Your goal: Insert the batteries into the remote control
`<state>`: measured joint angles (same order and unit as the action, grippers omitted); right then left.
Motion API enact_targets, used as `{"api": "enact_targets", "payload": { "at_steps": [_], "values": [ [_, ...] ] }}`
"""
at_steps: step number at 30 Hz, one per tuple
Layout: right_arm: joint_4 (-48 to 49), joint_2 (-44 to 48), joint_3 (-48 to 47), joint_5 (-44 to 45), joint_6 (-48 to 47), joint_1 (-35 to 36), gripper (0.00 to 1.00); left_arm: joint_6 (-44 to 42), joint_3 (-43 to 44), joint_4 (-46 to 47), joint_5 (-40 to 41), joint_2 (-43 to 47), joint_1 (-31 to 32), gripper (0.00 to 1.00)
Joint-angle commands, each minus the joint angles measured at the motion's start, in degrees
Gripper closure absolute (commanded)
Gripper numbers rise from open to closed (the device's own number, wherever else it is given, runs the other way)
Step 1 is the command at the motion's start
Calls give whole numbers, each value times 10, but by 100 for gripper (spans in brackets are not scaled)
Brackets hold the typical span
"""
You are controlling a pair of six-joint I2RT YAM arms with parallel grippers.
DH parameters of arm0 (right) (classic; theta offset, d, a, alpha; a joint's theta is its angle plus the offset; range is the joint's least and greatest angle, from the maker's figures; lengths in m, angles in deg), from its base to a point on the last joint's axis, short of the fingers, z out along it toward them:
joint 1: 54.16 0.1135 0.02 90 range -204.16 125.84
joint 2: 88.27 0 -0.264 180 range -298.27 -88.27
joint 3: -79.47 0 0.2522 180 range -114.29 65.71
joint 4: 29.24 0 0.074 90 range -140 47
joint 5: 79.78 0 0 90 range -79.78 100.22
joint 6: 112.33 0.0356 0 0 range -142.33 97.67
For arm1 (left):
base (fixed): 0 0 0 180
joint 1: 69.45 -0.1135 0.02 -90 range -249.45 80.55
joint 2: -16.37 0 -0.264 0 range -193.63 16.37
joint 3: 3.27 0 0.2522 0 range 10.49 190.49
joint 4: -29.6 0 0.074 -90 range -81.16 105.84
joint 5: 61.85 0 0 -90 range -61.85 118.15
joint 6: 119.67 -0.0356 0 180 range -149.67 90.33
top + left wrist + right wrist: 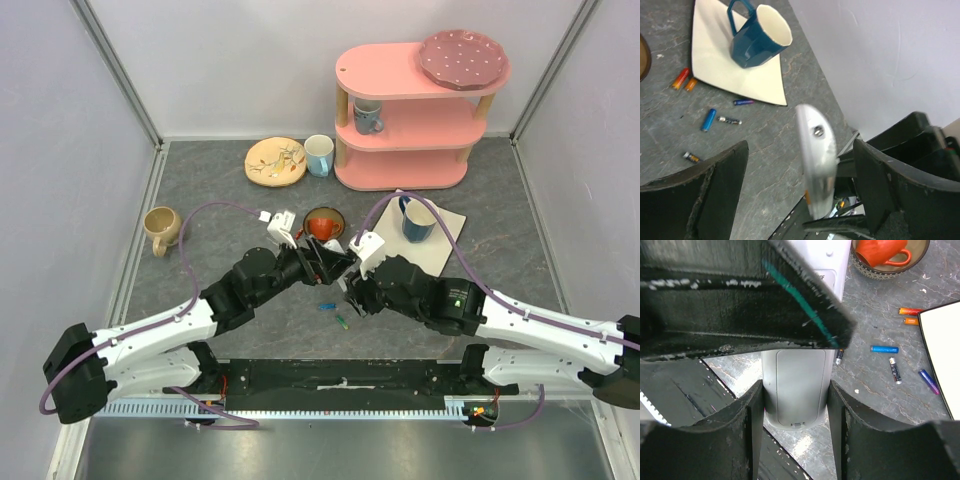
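My right gripper (796, 390) is shut on the remote control (797, 375), a white bar whose back panel with a small latch faces the camera; both fingers press its sides. My left gripper (800, 150) is open, its fingers wide apart on either side of the remote (815, 155), which shows edge-on and blurred and touches neither finger. Both grippers meet above the table's middle, left (325, 262) and right (352, 288); the remote is hidden there. Several batteries lie loose on the table: blue (884, 349), dark (895, 370), purple (929, 381), orange (910, 311). Two show in the top view (327, 306).
A blue mug (417, 220) stands on a white napkin (447, 245) at the right. A red cup sits in a dark bowl (322, 225) just beyond the grippers. A tan mug (161, 229) is at the left. A plate (275, 161), a white cup (319, 154) and a pink shelf (405, 110) stand at the back.
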<state>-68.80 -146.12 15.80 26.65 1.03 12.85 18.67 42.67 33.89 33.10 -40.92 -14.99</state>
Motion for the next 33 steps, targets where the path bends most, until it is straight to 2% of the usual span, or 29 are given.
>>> {"api": "enact_targets", "payload": {
  "at_steps": [1,8,15,17,19,30,33],
  "values": [
    [21,-2,-24,10,7,6,69,-11,38,45,-10,-14,7,13],
    [23,-5,-27,13,6,7,69,-21,24,50,-11,-20,20,25],
    [23,-8,-30,14,6,8,68,-21,10,48,-6,-19,24,29],
    [23,-7,-30,15,6,8,68,-20,8,46,-6,-20,26,33],
    [23,-7,-31,16,6,8,68,-21,6,45,-3,-19,26,41],
    [23,-9,-33,15,6,8,67,-20,0,34,12,-13,27,67],
    [22,-9,-34,17,6,8,63,-21,-3,34,14,-15,26,88]
  ]
}}
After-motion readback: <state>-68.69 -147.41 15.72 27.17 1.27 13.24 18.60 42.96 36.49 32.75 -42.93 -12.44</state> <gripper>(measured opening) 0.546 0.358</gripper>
